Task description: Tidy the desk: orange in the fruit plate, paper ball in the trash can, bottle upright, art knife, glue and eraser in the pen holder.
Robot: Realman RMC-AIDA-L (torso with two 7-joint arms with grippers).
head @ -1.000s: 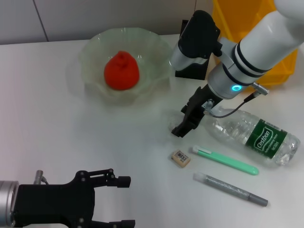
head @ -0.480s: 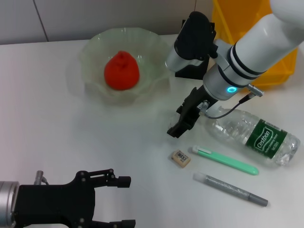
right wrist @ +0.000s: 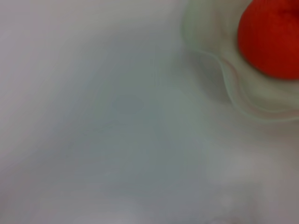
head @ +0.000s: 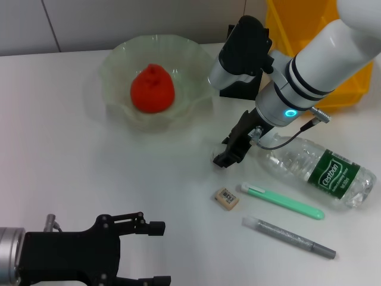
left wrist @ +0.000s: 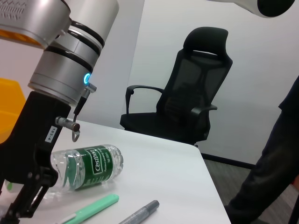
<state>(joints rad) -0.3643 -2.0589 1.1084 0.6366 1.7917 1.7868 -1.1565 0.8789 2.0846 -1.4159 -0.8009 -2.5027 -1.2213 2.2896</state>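
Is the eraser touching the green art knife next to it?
Apart. In the head view, a strip of bare white desk shows plainly between the eraser and the near end of the green art knife.

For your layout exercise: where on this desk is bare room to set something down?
Bare white desk lies left of the ruffled pale-green bowl and between it and the left tool. Crowded: around the tan eraser, green knife, grey pen, lying bottle.
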